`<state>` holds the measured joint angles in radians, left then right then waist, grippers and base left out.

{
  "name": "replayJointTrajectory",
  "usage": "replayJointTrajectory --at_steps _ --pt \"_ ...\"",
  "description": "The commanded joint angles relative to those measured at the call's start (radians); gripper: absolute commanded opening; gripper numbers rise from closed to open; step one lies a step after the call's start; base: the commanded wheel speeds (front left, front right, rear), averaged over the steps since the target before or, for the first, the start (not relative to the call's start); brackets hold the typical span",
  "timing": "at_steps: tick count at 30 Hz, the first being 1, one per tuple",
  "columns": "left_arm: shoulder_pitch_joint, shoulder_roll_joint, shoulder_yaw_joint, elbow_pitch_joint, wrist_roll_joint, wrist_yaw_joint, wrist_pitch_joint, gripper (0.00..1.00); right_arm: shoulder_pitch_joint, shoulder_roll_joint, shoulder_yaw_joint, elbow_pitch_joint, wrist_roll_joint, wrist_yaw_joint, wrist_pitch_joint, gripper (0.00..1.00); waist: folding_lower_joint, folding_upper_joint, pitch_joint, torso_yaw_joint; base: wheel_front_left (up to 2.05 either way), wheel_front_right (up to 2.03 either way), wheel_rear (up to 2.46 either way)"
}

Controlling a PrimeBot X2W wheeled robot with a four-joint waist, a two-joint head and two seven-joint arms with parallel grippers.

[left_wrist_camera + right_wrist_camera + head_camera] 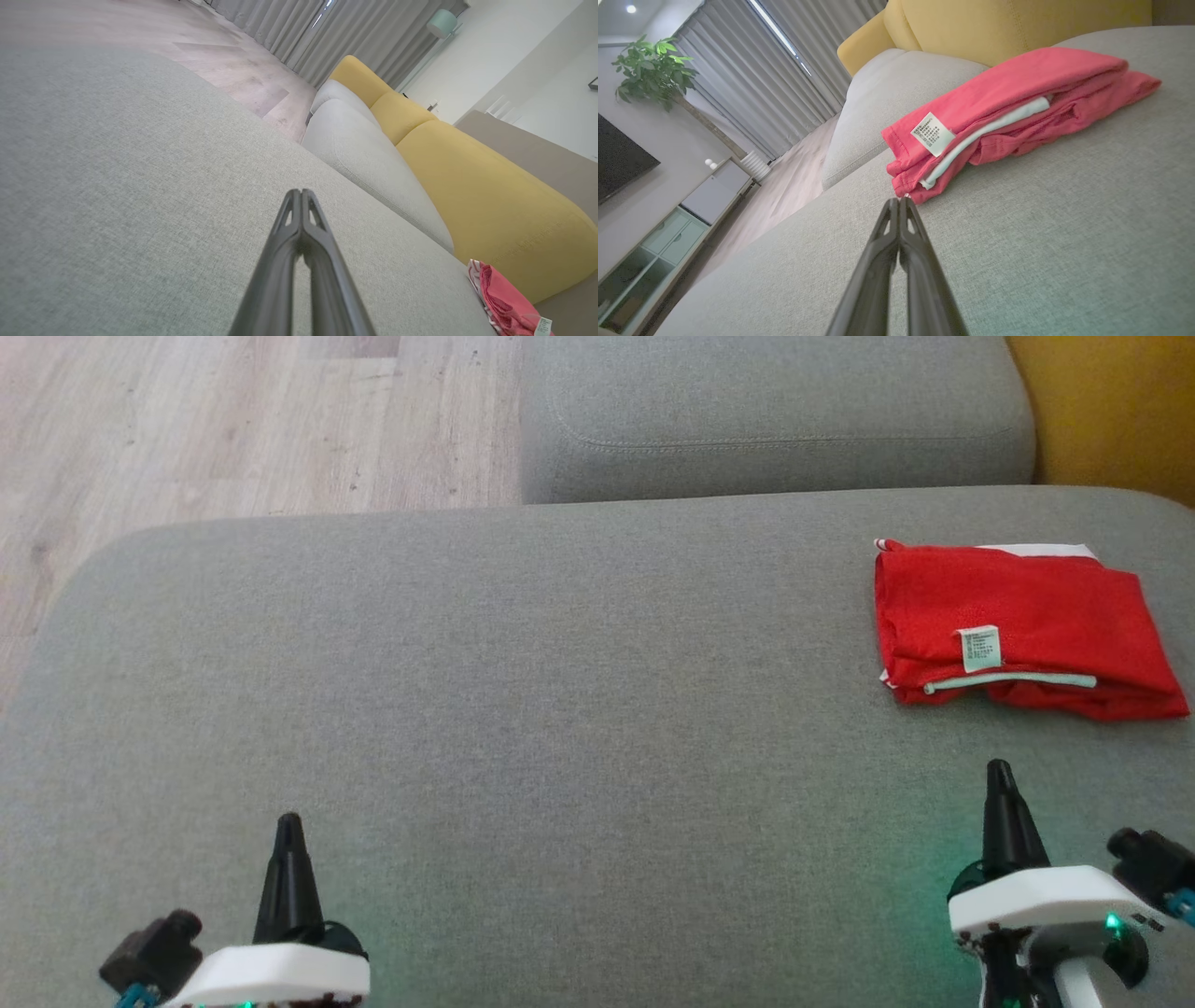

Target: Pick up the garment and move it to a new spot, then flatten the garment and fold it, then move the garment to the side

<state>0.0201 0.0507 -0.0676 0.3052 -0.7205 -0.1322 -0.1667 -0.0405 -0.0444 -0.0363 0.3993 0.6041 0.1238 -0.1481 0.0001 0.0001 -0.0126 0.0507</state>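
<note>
The small white care label (932, 134) on the folded red fabric garment with white trim (1027, 611) carries rows of fine print too small to read. Nearest the head camera, the left gripper (288, 821) and the right gripper (999, 767) each have their two dark fingers pressed together on nothing, over the wide grey woven seat cushion (560, 709). The garment lies flat on that cushion, near but apart from the right gripper's tips and well to the right of the left gripper. Beyond it are a second grey cushion (775, 420), a mustard-yellow sofa back (1111, 411) and a pale wood-plank floor (233, 420).
</note>
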Motion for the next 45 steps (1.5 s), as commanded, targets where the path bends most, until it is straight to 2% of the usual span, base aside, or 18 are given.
replayJointTrajectory --at_steps 1,45 --pt "-0.057 0.010 0.017 -0.036 -0.022 0.000 0.007 0.00 -0.052 -0.002 0.001 -0.039 0.025 0.002 0.006 0.00 0.0000 -0.0001 0.000 0.000 0.00 0.00 0.00" --pt "-0.090 0.013 0.085 -0.048 -0.454 0.001 0.131 0.00 -0.059 -0.004 -0.037 -0.096 0.502 0.004 0.130 0.00 -0.0001 -0.0001 0.008 -0.025 0.00 0.00 0.00"
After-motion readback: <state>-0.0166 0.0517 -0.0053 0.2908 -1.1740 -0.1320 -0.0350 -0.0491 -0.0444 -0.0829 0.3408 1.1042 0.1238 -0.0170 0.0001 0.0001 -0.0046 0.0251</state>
